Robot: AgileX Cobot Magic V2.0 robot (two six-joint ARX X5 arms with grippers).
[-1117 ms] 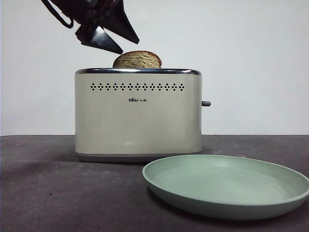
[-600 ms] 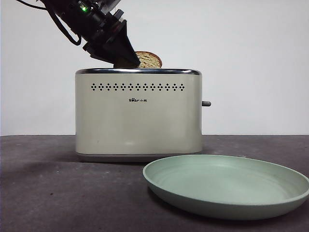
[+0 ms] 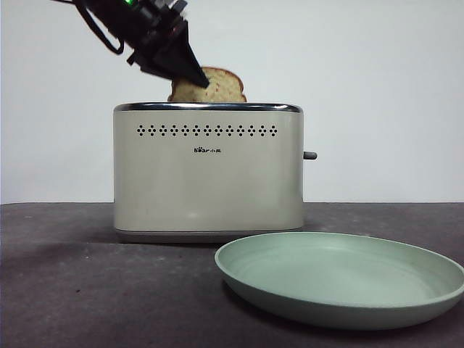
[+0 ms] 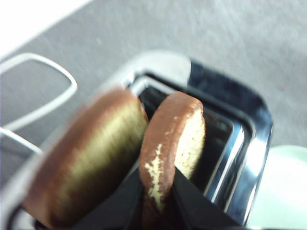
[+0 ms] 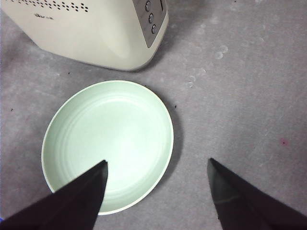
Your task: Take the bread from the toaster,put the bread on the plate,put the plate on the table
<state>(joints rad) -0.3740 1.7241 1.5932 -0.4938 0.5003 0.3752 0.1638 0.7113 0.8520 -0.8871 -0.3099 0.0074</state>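
My left tool (image 3: 190, 76) comes in from the top left in the front view, clamped on the bread (image 3: 217, 85) near the middle of its top. The slice sticks up out of the toaster (image 3: 207, 170), domed top well above the chrome rim, lower part hidden in the slot. In the left wrist view the two black jaws pinch the crust edge of the bread (image 4: 172, 143); a second slice (image 4: 91, 163) sits just beside it, blurred, so I can't tell if they touch. The slot edges run close on both sides of the held slice.

Plate (image 3: 341, 279) sits on the counter (image 3: 65, 290), near and right of the toaster, not touching it. Its right rim is almost at the frame edge in the front view. Bare counter to the left of the plate and in front of the toaster. Lever knob (image 3: 309, 155) pokes out on the toaster's right side.

My right tool (image 5: 156, 189) hovers over the counter above the plate's (image 5: 108, 143) right rim, jaws spread wide, gripping nothing. Only the toaster's corner shows there; the rest is cut off.
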